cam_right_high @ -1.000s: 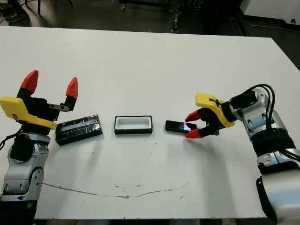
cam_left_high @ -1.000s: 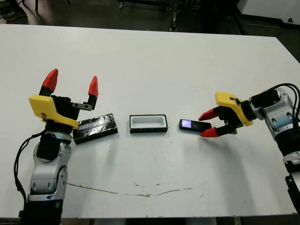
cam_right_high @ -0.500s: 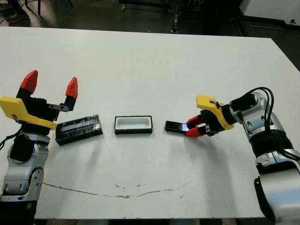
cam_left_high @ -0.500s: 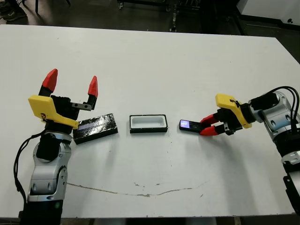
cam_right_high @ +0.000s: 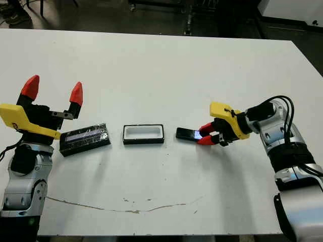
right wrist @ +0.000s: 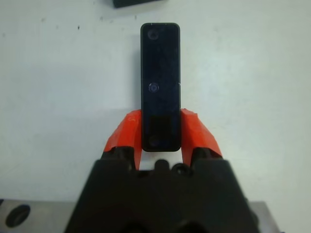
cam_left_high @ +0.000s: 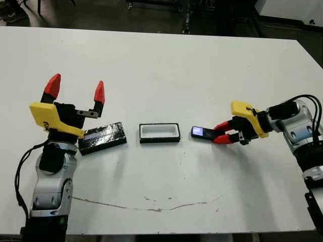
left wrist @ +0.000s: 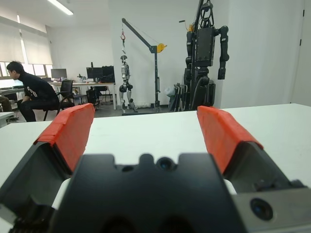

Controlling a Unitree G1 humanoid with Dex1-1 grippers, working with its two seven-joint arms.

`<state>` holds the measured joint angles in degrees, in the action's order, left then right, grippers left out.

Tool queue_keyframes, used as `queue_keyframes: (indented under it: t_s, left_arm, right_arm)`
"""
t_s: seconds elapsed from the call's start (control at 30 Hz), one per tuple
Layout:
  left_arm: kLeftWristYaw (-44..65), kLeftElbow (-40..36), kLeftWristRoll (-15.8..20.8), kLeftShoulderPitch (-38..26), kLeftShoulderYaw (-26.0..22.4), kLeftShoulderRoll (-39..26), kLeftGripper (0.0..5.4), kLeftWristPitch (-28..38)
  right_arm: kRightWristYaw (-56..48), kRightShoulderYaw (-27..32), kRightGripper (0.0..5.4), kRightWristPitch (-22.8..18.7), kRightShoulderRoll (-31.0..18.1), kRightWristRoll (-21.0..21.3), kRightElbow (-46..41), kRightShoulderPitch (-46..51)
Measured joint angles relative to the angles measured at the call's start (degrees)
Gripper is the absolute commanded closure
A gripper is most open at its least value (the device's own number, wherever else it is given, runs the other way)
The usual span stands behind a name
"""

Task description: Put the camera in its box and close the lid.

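Observation:
The camera (cam_left_high: 201,132), a slim black bar with a bluish reflection, lies right of the box (cam_left_high: 159,132), a small black tray with a white lining. My right gripper (cam_left_high: 218,133) is shut on the camera's near end; in the right wrist view both red fingers (right wrist: 124,135) press its sides, the camera (right wrist: 160,82) pointing away. The lid (cam_left_high: 102,137), a glossy black slab, lies left of the box. My left gripper (cam_left_high: 75,89) hovers open above the lid's left part, nothing between its fingers (left wrist: 68,131).
The white table (cam_left_high: 161,65) has a thin dark scratch line (cam_left_high: 146,205) near its front edge. Beyond the table, the left wrist view shows a seated person (left wrist: 31,94) at desks, a small crane (left wrist: 146,68) and a hanging black robot (left wrist: 206,48).
My right gripper has gone from open around the camera's end to shut on it, and camera and gripper have shifted slightly toward the box. The left arm has not moved.

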<state>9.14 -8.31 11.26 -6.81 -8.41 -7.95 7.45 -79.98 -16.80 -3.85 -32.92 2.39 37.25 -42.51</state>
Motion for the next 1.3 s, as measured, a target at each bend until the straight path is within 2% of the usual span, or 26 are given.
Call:
queue_keyframes:
  t_s: [0.23,0.5,0.93,1.3]
  left_arm:
    - [0.0,0.0,0.0,0.0,0.1,0.1,0.00,0.0]
    - [0.0,0.0,0.0,0.0,0.2,0.2,0.00,0.0]
    - [0.0,0.0,0.4,0.0,0.1,0.3,0.00,0.0]
    - [-0.1,0.0,0.4,0.0,0.1,0.3,0.00,0.0]
  right_arm:
    - [-2.0,4.1,3.74,-2.5,1.1,-5.2,2.2,-5.2]
    - [-3.9,3.8,3.74,-4.3,3.8,-5.7,5.7,-11.8]
    - [-5.4,0.6,3.74,8.1,11.5,0.9,24.3,-20.6]
    - [-8.9,-3.0,3.74,9.0,15.4,5.8,25.3,-23.5]
